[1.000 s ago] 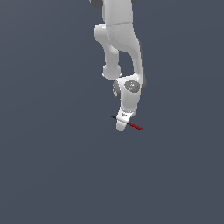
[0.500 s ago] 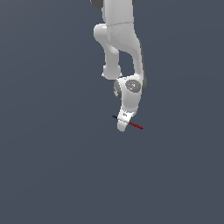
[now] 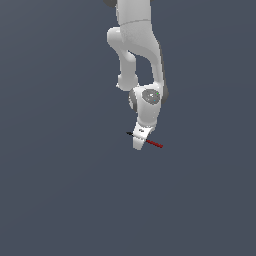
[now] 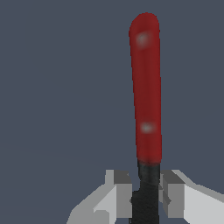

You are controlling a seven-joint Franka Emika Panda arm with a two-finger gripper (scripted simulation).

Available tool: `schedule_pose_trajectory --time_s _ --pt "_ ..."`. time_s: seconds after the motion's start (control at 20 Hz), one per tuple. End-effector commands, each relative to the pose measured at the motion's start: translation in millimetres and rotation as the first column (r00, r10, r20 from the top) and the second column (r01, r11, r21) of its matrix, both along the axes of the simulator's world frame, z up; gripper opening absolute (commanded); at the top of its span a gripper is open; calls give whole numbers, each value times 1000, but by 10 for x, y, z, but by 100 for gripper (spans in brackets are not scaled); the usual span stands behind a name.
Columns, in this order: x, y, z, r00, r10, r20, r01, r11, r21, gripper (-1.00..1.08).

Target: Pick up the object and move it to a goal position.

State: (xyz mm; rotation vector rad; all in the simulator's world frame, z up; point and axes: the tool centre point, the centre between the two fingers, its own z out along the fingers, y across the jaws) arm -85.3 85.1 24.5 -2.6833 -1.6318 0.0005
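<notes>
Wrist view shows the object (image 4: 146, 96), a thin red rod with a black end, pinched at that black part between the 2 fingers (image 4: 120, 197) of the gripper (image 4: 145, 197). Gripping near the middle leaves the red length jutting free. Seen from outside, the rod (image 3: 153, 143) crosses the gripper (image 3: 139, 142), apparently lifted for carrying.

The rod (image 4: 146, 92) looks smooth and glossy, like hard plastic, its red length carrying two small pale highlights, while its black end is duller. The gripper (image 4: 145, 199) has a matt, pale grey-white finish like moulded plastic, with flat, unshiny fingers (image 4: 120, 197). The arm (image 3: 140, 45) shows the same smooth white shell with a soft sheen.
</notes>
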Motion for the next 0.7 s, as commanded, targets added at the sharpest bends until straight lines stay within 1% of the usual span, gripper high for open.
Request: schedule_pose_trajectory --time_s 0.0,0.3,0.65 --pt "58 -56 112 1000 -1 1 1 1000 0 -100" --pt "260 -254 508 1000 -1 1 1 1000 1 -100" --pt "585 -563 1133 1000 -2 0 2 1000 3 -100"
